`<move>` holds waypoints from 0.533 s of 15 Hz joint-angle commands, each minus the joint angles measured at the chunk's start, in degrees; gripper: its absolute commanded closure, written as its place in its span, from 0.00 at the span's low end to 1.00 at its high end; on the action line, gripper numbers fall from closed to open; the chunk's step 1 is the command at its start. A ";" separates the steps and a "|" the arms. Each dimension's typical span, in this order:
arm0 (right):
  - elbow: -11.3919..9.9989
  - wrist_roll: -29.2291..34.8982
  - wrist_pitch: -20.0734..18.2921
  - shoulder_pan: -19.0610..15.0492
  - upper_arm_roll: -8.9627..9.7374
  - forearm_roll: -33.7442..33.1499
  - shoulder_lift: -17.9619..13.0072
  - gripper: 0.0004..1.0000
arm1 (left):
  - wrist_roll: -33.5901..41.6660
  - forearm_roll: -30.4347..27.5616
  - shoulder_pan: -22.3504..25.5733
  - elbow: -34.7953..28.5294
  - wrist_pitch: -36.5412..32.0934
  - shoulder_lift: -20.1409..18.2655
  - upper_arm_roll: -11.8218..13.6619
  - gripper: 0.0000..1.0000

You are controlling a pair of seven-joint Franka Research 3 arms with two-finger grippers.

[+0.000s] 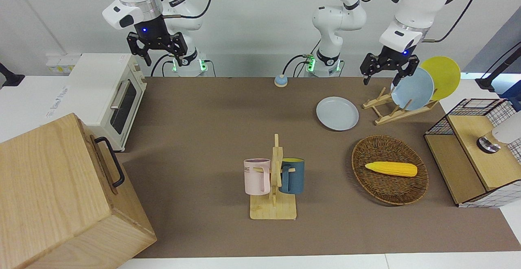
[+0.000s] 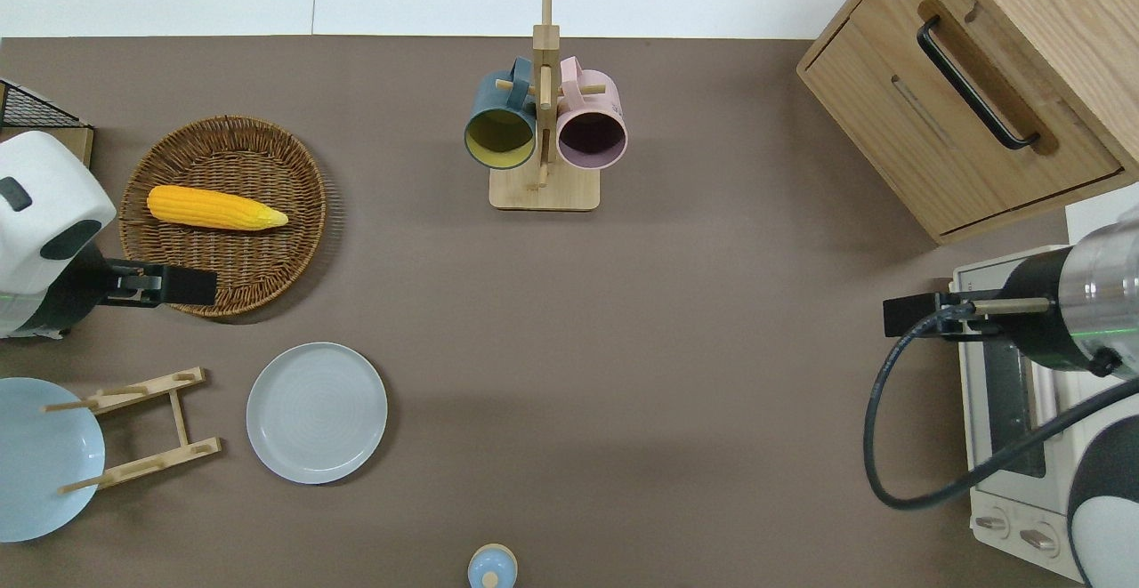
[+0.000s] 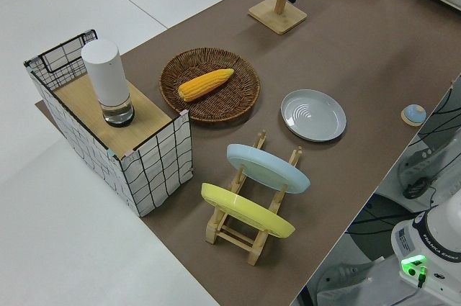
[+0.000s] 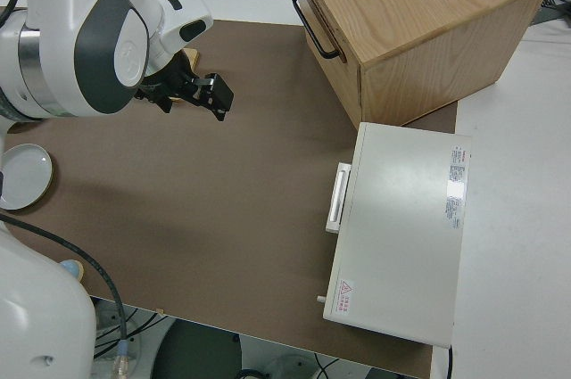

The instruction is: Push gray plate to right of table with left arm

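Gray plate (image 2: 317, 413) flat on table (image 2: 623, 348), apart from raised left claw (image 1: 390, 70), fingers spread.

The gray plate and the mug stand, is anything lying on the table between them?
No. In the overhead view only bare brown table runs between the gray plate and the mug stand.

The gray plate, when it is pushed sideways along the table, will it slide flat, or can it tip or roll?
The gray plate lies flat on the table, so it will probably slide, not roll. Its low rim gives little to push on, so a hand might ride over it. It looks rigid.
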 commanded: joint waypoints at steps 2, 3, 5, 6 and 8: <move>-1.56 0.59 0.01 -1.45 0.88 1.24 -1.57 0.00 | -0.29 0.84 0.77 0.90 -1.82 -0.50 1.00 0.01; -1.56 0.67 0.01 -1.45 0.88 1.24 -1.57 0.00 | -0.29 0.76 0.77 0.72 -1.82 -0.59 1.00 0.01; -1.56 0.67 0.01 -1.45 0.88 1.24 -1.57 0.00 | -0.29 0.76 0.86 0.54 -1.82 -0.59 1.00 0.01; -1.56 0.59 0.01 -1.45 0.88 1.24 -1.57 0.00 | -0.29 0.84 0.95 0.11 -1.82 -0.59 1.00 0.01; -1.56 0.59 0.01 -1.45 0.88 1.24 -1.57 0.00 | -0.29 0.84 0.95 -0.51 -1.82 -0.59 1.00 0.01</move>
